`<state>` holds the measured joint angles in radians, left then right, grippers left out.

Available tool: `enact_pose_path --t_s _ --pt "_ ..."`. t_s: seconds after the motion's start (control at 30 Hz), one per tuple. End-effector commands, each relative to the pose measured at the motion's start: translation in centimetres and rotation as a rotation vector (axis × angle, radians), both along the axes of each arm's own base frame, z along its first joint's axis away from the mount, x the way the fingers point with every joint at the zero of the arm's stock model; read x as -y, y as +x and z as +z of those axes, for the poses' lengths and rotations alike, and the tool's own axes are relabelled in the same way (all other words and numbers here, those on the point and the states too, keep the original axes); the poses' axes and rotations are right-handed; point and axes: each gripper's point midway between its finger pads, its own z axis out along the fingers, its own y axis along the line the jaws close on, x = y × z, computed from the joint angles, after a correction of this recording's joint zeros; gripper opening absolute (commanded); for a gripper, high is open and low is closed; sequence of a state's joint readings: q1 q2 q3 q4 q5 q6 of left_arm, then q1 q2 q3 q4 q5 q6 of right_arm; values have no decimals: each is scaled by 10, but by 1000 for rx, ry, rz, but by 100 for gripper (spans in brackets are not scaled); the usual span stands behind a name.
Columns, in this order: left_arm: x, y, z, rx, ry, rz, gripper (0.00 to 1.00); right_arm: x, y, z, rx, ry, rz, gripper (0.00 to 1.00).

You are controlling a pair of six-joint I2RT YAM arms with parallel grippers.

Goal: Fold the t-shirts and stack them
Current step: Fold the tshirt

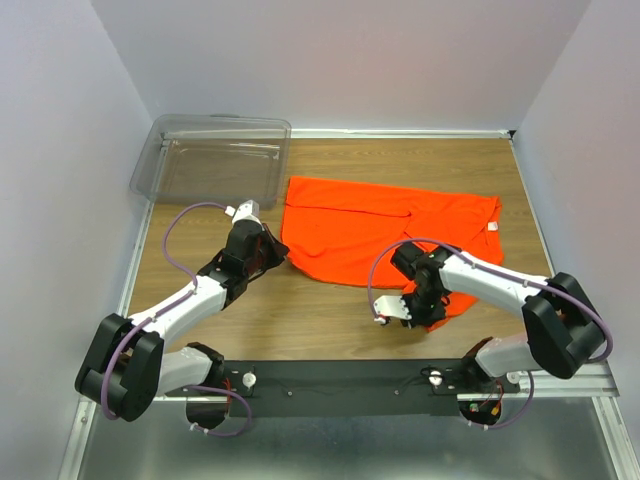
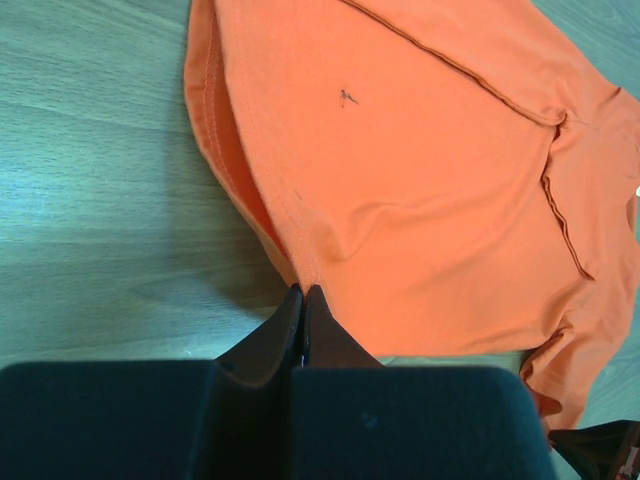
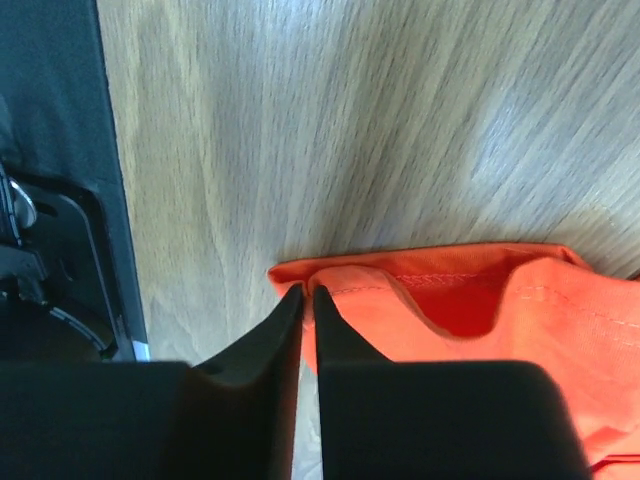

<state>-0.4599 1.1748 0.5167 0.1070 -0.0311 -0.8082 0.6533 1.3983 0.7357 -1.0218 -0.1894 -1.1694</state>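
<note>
Orange hem corner sits clenched in the left pincer (image 2: 303, 290); from there the t-shirt (image 1: 380, 235) spreads rightward across the table (image 1: 320, 320), long axis side to side, to its near corner, where the right pincer (image 3: 308, 292), almost closed, nips the edge.

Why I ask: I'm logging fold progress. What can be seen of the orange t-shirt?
The t-shirt is bright orange, plain soft fabric with stitched hems and a small white tag at its right edge. It lies spread, mildly wrinkled, sideways on the wooden table. The left gripper is shut on its near-left hem; the right gripper pinches its near-right corner.
</note>
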Motion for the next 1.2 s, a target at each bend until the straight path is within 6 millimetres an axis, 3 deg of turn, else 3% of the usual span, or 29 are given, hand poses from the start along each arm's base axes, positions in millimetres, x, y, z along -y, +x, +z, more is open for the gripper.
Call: enact_pose_path --t_s 0.0,0.2,0.43,0.6,0.77,1.03,1.17 --pt "3 1 3 16 -14 -18 0 -6 1 14 4 31 -13 1" --pt "3 -1 5 22 -19 -20 0 -16 13 59 125 117 -115 1" --pt "0 -7 2 15 -19 -18 0 -6 11 101 304 230 -266 1" --pt "-1 -10 1 11 -19 -17 0 21 17 120 402 232 -409 1" --pt "-1 -11 2 7 -21 -19 0 29 18 134 448 277 -471 1" --pt "-2 -12 2 4 -14 -20 0 44 37 187 612 364 -612 1" --pt "1 -18 -1 -10 -24 -45 0 50 43 202 669 383 -666 1"
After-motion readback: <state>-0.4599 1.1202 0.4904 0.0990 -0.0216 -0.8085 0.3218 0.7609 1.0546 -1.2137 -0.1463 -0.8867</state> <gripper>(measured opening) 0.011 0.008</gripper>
